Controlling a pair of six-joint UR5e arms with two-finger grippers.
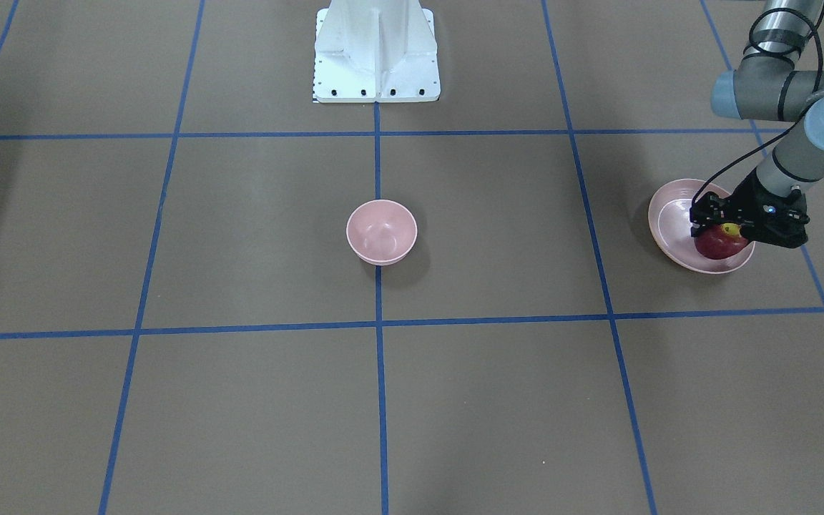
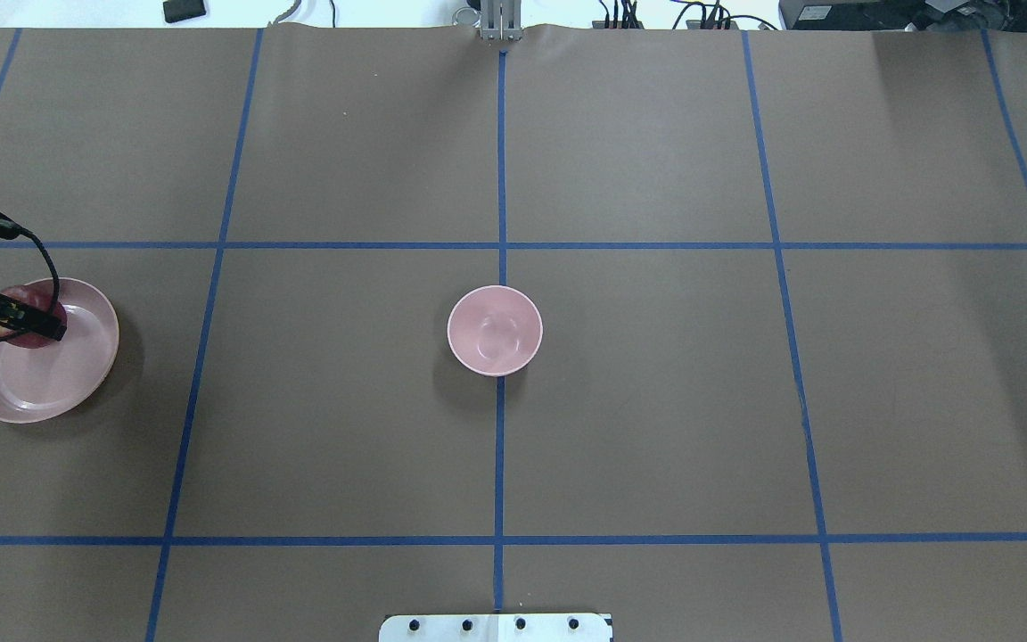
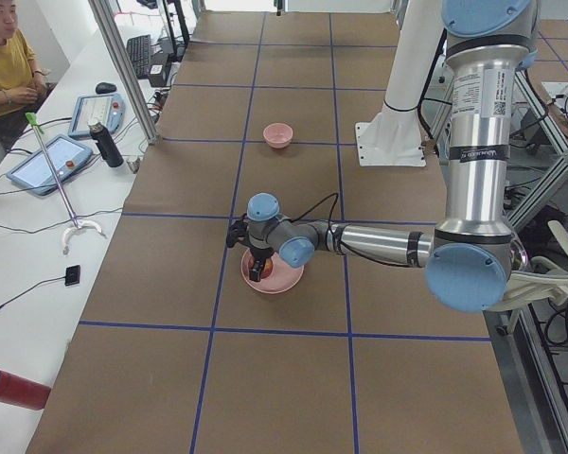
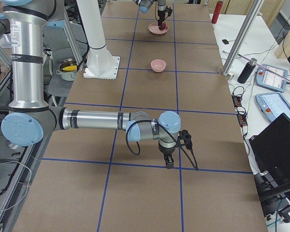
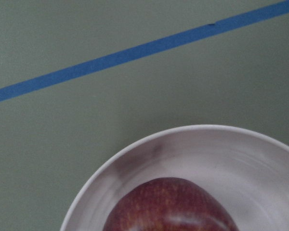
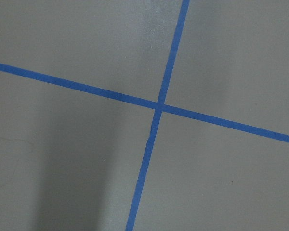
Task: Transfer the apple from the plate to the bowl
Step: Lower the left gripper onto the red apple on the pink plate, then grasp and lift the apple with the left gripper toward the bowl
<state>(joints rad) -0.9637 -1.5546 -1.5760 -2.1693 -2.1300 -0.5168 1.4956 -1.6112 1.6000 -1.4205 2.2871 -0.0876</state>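
**Apple still on plate, left gripper down on it**

Apple point(image 1: 716, 247) sits in the plate point(image 1: 666, 214) at the robot's far left of the table point(image 1: 498, 229), stem dimple with yellow patch facing up; in the front-facing view it lies toward the plate's near rim. Left gripper point(image 1: 727, 227) is down over the apple, fingers straddling it – can't tell whether they are pressing on it or just beside it; left wrist view shows only the apple's red top against the plate's well, no fingers. Bowl point(image 1: 382, 232) stands upright at table centre on a blue tape line point(image 1: 378, 172), well apart from the plate. Right gripper point(image 4: 169, 163) points down above bare table near a tape crossing, on the robot's right – finger spacing can't be judged from the side view.
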